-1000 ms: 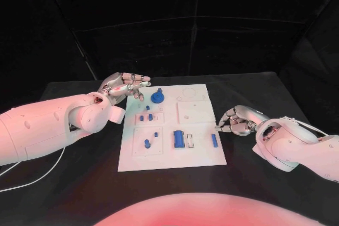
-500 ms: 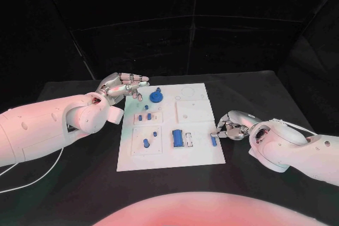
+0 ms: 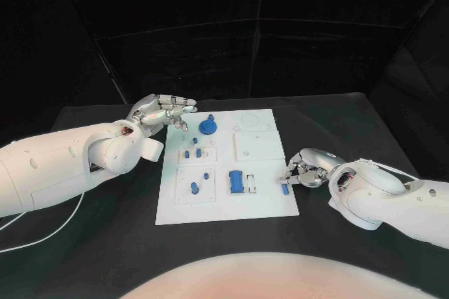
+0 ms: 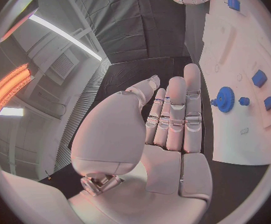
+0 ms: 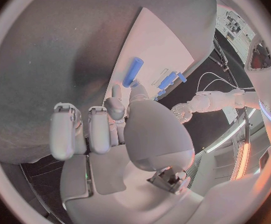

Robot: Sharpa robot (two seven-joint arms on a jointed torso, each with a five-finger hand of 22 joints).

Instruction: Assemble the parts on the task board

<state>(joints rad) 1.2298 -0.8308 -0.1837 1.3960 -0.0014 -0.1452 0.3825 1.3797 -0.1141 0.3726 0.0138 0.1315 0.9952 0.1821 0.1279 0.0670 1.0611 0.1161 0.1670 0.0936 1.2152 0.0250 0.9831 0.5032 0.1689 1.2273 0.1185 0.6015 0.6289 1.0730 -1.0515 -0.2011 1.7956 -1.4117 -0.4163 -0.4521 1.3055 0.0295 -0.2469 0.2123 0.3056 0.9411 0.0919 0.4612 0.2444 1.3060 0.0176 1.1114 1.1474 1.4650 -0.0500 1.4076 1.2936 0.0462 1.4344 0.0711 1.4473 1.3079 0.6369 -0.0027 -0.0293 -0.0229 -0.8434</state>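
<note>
1. Nearest, the right robot hand (image 3: 305, 170) sits low at the task board (image 3: 229, 208)'s right edge, fingertips drawn in around the blue peg (image 3: 284, 189) lying flat there. Whether they actually pinch it, I cannot tell; the right wrist view shows the peg just off the fingertips (image 5: 117, 92).
2. That peg looks small, stiff and light, smooth plastic by the look of it, so it could roll or squirt out. I'd pinch it across its middle, on the long sides.
3. Mid-board, a blue block (image 3: 237, 181) stands beside a white slot, with smaller blue pieces (image 3: 194, 187) in the recess to its left.
4. Farther back, the blue gear (image 3: 207, 126) sits near the board's far left corner.
5. Farthest, the left robot hand (image 3: 165, 113) hovers over the bench (image 3: 112, 247) just off that corner, fingers straight and side by side, holding nothing.
</note>
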